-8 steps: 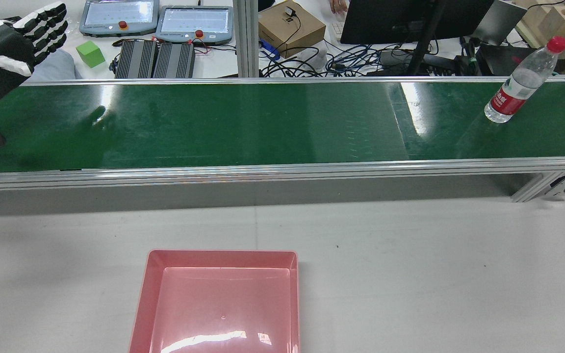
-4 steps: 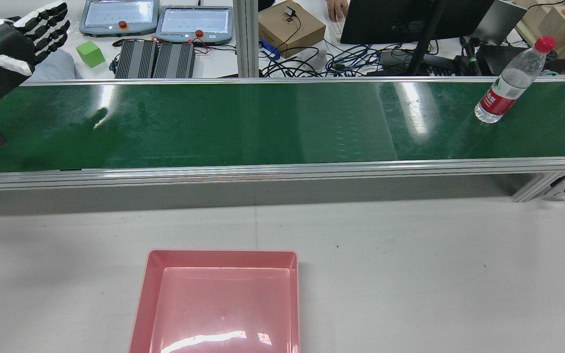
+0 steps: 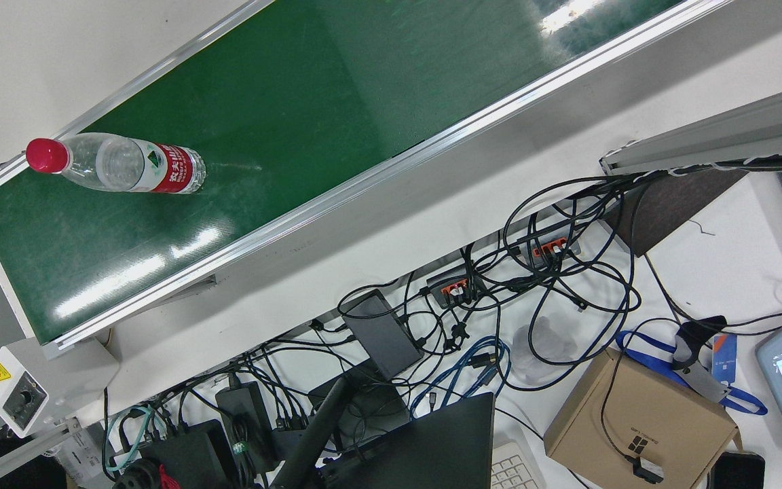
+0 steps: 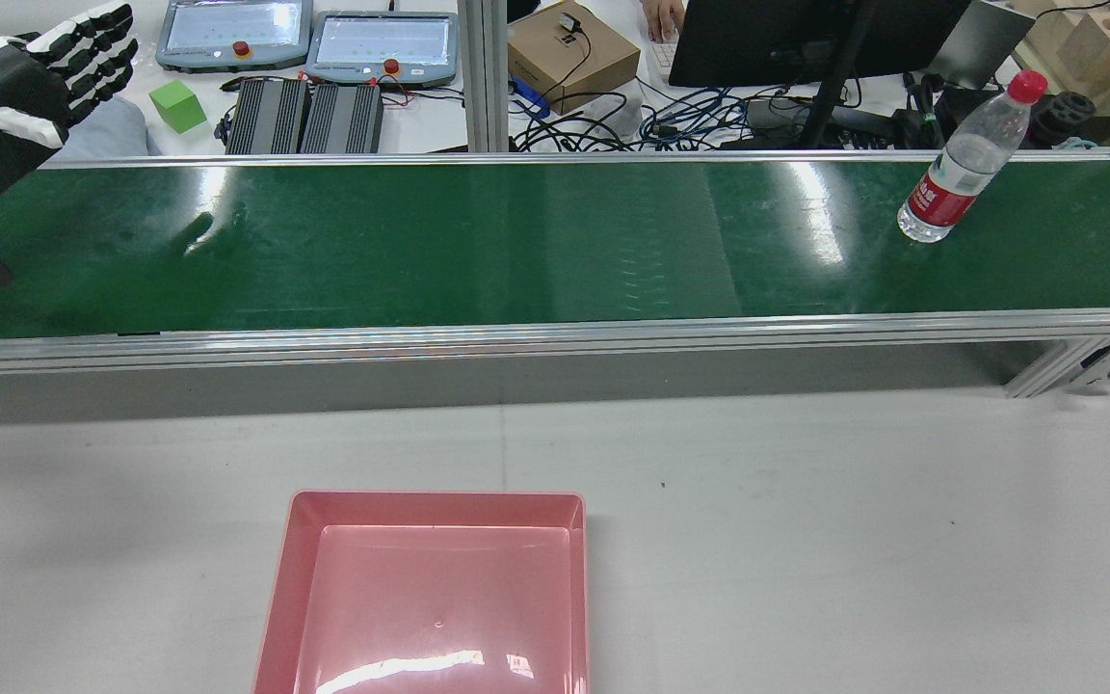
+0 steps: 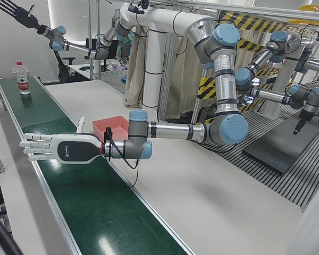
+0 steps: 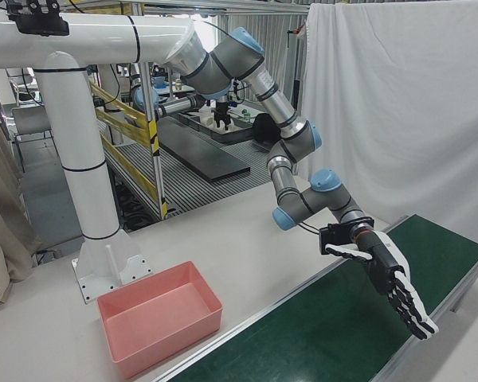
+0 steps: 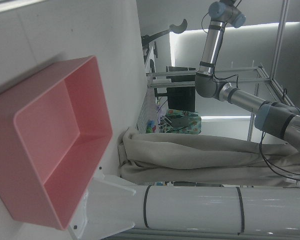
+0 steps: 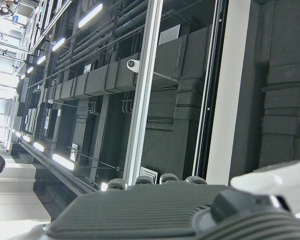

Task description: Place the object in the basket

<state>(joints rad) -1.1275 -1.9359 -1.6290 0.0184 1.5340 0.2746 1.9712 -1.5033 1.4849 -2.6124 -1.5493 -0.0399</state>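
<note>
Now we hold our left hand point(image 5: 64, 149) flat over the green belt point(image 4: 478, 241), fingers spread, gripping nothing. Well away from it along the belt stands the water bottle point(image 4: 962, 164) upright. Our right hand point(image 5: 15, 11) is raised high, fingers apart. On the white table sits the pink basket point(image 4: 439, 598).

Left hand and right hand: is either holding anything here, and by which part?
Nothing is held. The left hand hangs open over the belt; the right hand is raised, open. The bottle stands untouched.

The rear view looks down from behind onto the conveyor belt point(image 4: 516, 241) and the near pink basket point(image 4: 276, 598). The two front-corner views take in both from opposite ends.
</note>
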